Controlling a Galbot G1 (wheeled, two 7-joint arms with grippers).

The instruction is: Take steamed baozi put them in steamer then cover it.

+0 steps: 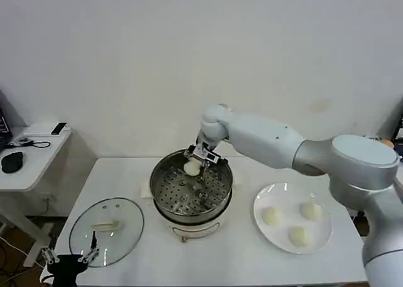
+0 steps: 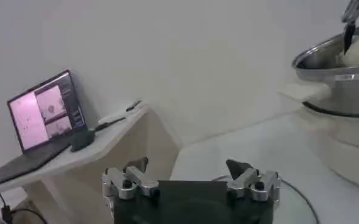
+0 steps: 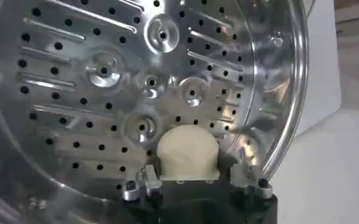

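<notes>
Steamed baozi, small round cream-white bun (image 1: 191, 168), is sitting pinched between the right gripper's (image 1: 203, 156) fingers, over the far part of the perforated steel tray (image 3: 100, 79) inside the round shiny stainless-steel steamer pot (image 1: 191, 189). In the right wrist view the bun (image 3: 187, 151) is showing between the two fingers, jaws narrowed onto it, just above or touching the tray; cannot tell which. The white right arm (image 1: 296, 147) is reaching in from the right, across the far side of the white table (image 1: 208, 262).

Steamer is standing at table centre on a small white base. Three more cream-white buns (image 1: 271, 216) (image 1: 310, 210) (image 1: 298, 236) are lying on a flat round white plate (image 1: 267, 235) to the right of the steamer, apart from each other.

Round clear glass cover with metal rim and pale beige centre handle (image 1: 106, 225) is lying flat on the table, near left of the steamer, apart from it.

Left gripper (image 1: 69, 258) is hanging at the near left table edge, at the near rim of the cover, fingers spread wide with nothing between them; in the left wrist view its fingers (image 2: 130, 181) are standing well apart, with the steamer's rim (image 2: 331, 58) farther off.

A white side desk (image 1: 31, 151) is standing to the far left, with a black mouse (image 1: 11, 162) and an open laptop (image 2: 42, 115) on it.
</notes>
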